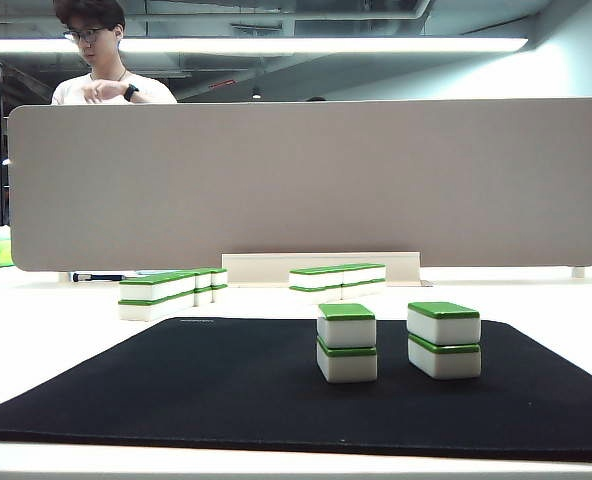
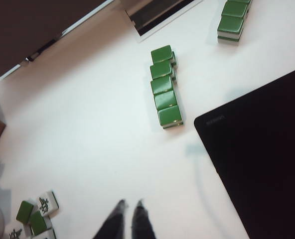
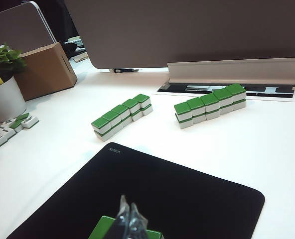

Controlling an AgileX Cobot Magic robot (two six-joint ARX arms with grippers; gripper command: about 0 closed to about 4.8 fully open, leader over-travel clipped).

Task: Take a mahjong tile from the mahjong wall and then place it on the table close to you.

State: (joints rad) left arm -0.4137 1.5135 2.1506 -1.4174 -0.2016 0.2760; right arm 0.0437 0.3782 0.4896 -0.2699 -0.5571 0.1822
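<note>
On the far left of the bench (image 1: 56, 330), past the corner of the black mat (image 1: 226, 380), stands the mahjong wall (image 1: 166, 288) – white blocks with green tops, two high, running away from the near edge. A second row (image 1: 338, 278) stands to its right, and since the right wrist view shows five columns in each, I cannot tell for certain which is longer; I take the left one as the wall because it lies ahead of the left gripper.

Each tile looks small, hard and glossy: light to lift, stiff, not fragile, but probably slippery. My judgement is that the best hold is across the two long white sides of a top tile at the row's open end – pinched squarely, so that the tile beneath is not dragged along.

Seen from its wrist, the left gripper (image 2: 129, 203) hangs over bare white bench, pointing down, its fingers pressed together on nothing, near the wall but well short of it. Loose tiles (image 2: 38, 216) lie further left. The right gripper (image 3: 127, 205) hovers over the near part of the mat, fingertips together, well above a green-topped tile (image 3: 105, 230). Neither gripper shows in the exterior view.
</note>
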